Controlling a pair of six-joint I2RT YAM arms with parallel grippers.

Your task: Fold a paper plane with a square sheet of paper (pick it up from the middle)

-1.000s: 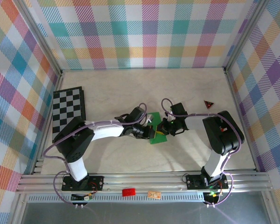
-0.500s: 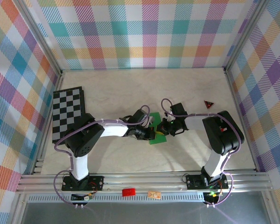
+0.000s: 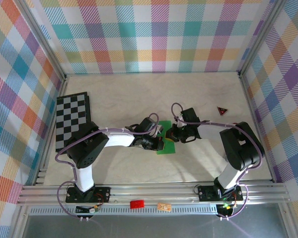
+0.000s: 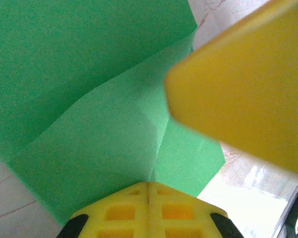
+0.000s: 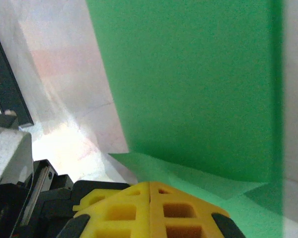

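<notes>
**Both grippers clenched at the green sheet, mid-table**

Nearest, the aluminium rail [image 3: 154, 191] carries the two arm bases, and a small red piece [image 3: 136, 204] sits on its front edge. A bare strip of the table [image 3: 139, 94] lies between the rail and the work.

The arms meet just right of centre. The left gripper [image 4: 148, 188] has its yellow fingers pressed together, tips on the square sheet of paper [image 3: 167, 148] where a crease runs up to them. The right gripper [image 5: 149, 187] is closed tight as well, its tips at a folded corner of the sheet. Whether either one pinches the paper or only presses on it, I cannot tell. The sheet is already creased and partly folded (a flap shows paler than the rest). Its near edge shows below the grippers, and one of its corners shows beyond them.

Beyond lies open tabletop up to the back wall [image 3: 154, 34]. The chessboard [image 3: 72, 121] lies against the left wall, well apart from the paper. The small red-and-black triangle [image 3: 222, 110] lies to the right, near the right arm's cable.
</notes>
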